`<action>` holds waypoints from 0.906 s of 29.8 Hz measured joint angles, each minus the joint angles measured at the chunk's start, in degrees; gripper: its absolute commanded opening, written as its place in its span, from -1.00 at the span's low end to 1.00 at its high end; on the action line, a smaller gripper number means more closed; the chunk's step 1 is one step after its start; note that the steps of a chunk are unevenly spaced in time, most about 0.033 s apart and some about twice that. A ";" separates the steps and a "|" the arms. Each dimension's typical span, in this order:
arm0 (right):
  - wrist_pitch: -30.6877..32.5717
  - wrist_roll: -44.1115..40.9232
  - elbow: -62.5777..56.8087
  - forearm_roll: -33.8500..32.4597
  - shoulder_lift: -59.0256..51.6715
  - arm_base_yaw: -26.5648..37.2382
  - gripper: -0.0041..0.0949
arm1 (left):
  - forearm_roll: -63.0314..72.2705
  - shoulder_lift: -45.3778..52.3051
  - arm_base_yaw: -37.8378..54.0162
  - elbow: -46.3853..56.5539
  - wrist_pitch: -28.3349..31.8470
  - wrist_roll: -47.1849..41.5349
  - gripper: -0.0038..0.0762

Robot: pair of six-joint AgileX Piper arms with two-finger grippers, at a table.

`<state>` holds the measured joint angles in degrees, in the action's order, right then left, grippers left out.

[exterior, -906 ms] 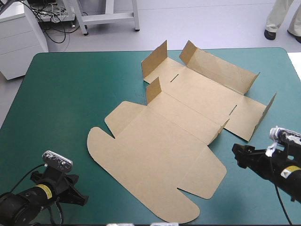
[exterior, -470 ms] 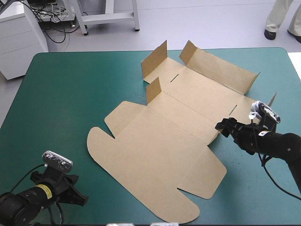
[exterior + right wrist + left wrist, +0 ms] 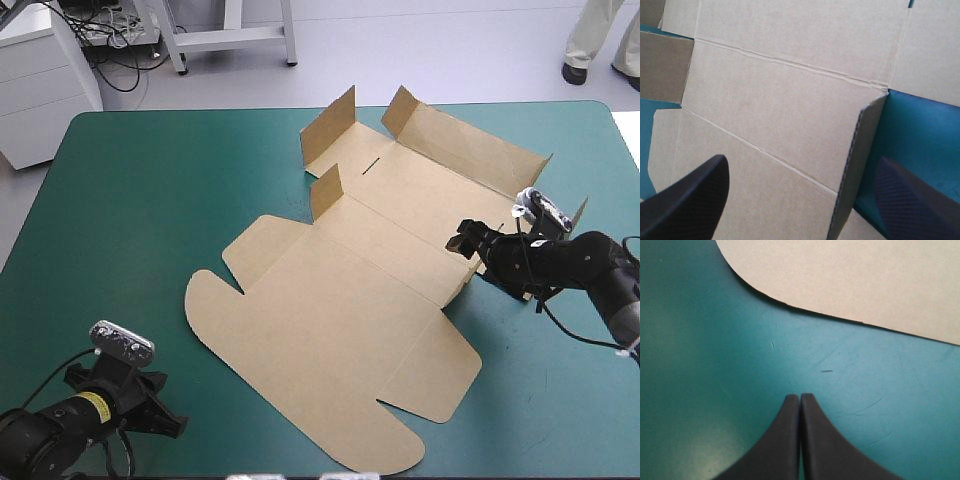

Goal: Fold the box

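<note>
Brown box [image 3: 350, 290], a cut sheet of corrugated board, lies opened out on the counter [image 3: 150, 200] with the teal-green cover. It runs from the near middle toward the far right corner.

The box is mostly flat. Its rounded lid panel [image 3: 300, 390] lies flat at the near end. Several walls are raised at the far end: two flaps at the far left corner, one long wall along the far right edge, and short tabs at the sides.

Right hand [image 3: 468, 240]: black, two broad curved fingers, reaching in from the right edge and low over the box's right side. In the right wrist view the right hand [image 3: 801, 165] is spread wide, fingers [image 3: 690, 205] well apart, nothing pinched. A short flap [image 3: 866, 147] stands upright between them, its corrugated cut edge facing the camera, nearer the finger that sits over bare cover. I cannot tell whether that finger touches it. The other finger is over flat board, where creases are visible. From the high view the same short flap [image 3: 462, 282] sits just beside the fingertips.

Left hand [image 3: 170, 420]: at the near left corner of the counter, low and clear of the box. In the left wrist view the left hand [image 3: 800, 400] is pressed together into one pointed arch and holds nothing. The curved edge of the lid panel [image 3: 850, 275] lies ahead of it, with bare scuffed cover between.
</note>
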<state>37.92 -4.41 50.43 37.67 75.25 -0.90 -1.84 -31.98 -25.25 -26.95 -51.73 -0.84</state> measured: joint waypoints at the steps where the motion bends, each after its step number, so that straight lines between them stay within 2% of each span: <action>1: 0.43 -0.36 0.53 0.00 1.11 0.00 0.58 | 0.00 0.00 0.00 0.00 0.00 0.00 -0.98; 7: 3.22 -2.28 1.25 0.00 6.53 0.00 0.58 | 0.00 0.00 0.00 0.00 0.00 0.00 -0.98; 10: 3.34 -2.47 1.25 0.00 7.98 0.00 0.48 | 0.00 0.00 0.00 0.00 0.00 0.00 -0.98; 13: 3.28 -2.67 1.25 0.00 8.28 0.00 0.19 | 0.00 0.00 0.00 0.00 0.00 0.00 -0.98; 17: 3.23 -2.66 1.29 0.00 8.39 0.00 -0.45 | 0.00 0.00 0.00 0.00 0.00 0.00 -0.98; 21: 3.45 -2.59 1.29 -0.12 8.80 0.00 -0.97 | 0.00 0.00 0.00 0.00 0.00 0.00 -0.98; 27: 4.15 -1.06 1.37 -0.47 10.27 0.00 -0.96 | 0.00 0.00 0.00 0.00 -0.06 0.00 -0.98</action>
<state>42.07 -5.47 51.79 37.20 85.53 -0.90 -1.84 -31.98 -25.25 -26.95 -51.79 -0.84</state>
